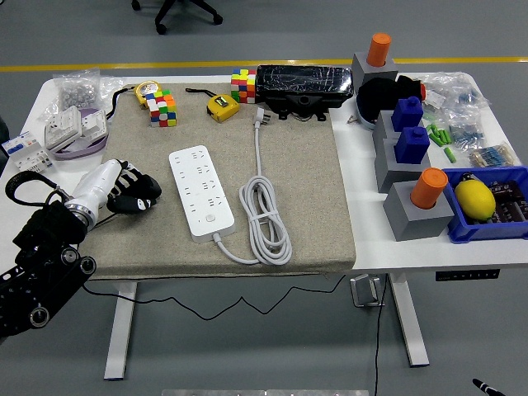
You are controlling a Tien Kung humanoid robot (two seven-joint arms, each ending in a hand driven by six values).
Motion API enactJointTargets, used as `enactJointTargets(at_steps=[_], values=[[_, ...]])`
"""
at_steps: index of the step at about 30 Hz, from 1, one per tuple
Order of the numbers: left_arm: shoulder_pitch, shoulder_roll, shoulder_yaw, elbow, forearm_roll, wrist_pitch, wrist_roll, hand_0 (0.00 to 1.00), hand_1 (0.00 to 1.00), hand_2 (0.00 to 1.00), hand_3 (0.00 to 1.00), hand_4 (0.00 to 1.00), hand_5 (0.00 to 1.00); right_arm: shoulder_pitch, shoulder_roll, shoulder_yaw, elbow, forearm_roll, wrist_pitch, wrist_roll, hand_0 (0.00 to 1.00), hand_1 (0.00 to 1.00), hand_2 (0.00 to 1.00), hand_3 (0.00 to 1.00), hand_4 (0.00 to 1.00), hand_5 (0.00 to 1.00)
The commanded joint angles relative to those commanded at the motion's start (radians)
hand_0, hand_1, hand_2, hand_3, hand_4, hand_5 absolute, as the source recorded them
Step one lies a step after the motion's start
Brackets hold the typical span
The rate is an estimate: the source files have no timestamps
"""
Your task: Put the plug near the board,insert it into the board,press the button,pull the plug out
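Observation:
A white power strip (200, 191) lies on the beige mat (305, 206), its round button near its front end. Its grey cable coils to the right (266, 219) and runs up to the plug (259, 116), which lies at the mat's far edge, unplugged. My left hand (132, 189) hovers over the mat's left part, a short way left of the strip. Its black fingers (142, 186) are curled and hold nothing. The plug is far from the hand. My right arm is out of view.
On the mat's far part: two colour cubes (162, 108) (242, 85), a yellow tape measure (222, 107), a black wrapped box (303, 87). At left, socket parts (76, 130). At right, grey blocks with orange and blue pegs (410, 148) and a blue bin holding a lemon (475, 199).

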Motion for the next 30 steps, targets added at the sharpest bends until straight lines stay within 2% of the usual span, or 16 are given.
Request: enactJointTargets(at_steps=[4, 11, 19, 30], values=[[-0.004, 0.004, 0.005, -0.025, -0.004, 0.011, -0.022, 0.414, 0.425, 0.461, 0.521, 0.670, 0.002, -0.002, -0.001, -0.001, 0.000, 0.000, 0.000, 0.000, 0.652, 0.656, 0.660, 0.572, 0.991, 0.559], [-0.031, 0.016, 0.043, -0.050, -0.012, 0.001, -0.057, 0.417, 0.422, 0.460, 0.518, 0.661, 0.002, -0.004, 0.001, -0.002, 0.001, 0.001, 0.000, 0.001, 0.654, 0.655, 0.660, 0.571, 0.991, 0.558], [-0.072, 0.020, 0.100, -0.029, -0.008, -0.009, -0.069, 0.425, 0.423, 0.458, 0.516, 0.665, 0.002, -0.003, 0.002, -0.001, 0.000, 0.002, 0.000, 0.000, 0.653, 0.655, 0.660, 0.571, 0.991, 0.559], [-0.084, 0.016, 0.127, -0.021, 0.004, -0.017, -0.076, 0.429, 0.423, 0.457, 0.516, 0.666, 0.002, -0.004, 0.002, -0.001, 0.000, 0.002, 0.000, 0.000, 0.652, 0.654, 0.660, 0.571, 0.991, 0.560]])
